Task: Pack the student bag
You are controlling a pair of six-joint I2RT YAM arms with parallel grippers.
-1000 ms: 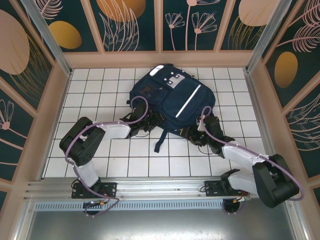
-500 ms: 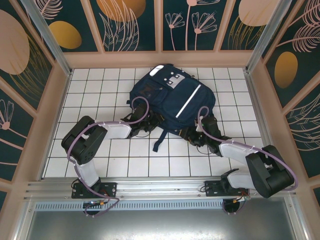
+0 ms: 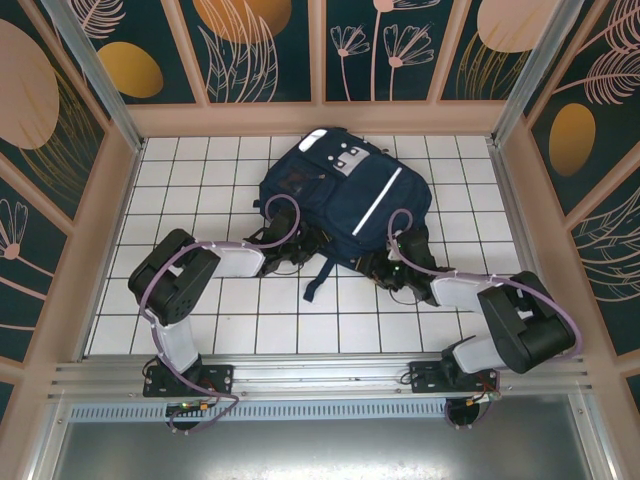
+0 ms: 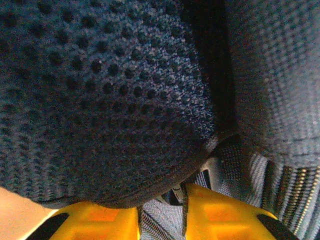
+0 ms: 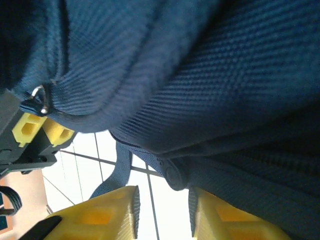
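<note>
Student bag (image 3: 345,195) lies flat mid-table (image 3: 200,180), both grippers at its near edge. Left gripper (image 4: 161,212): fingers narrowly apart around strap webbing (image 4: 159,229); whether they grip it is unclear. Right gripper (image 5: 164,200): fingers apart, clasping nothing. Best practice: pinch one fabric layer, lift evenly.

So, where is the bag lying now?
In the top view the bag lies on the white tiled table, at the far middle, slightly to the right. The left hand and the right hand are at its near edge.
</note>
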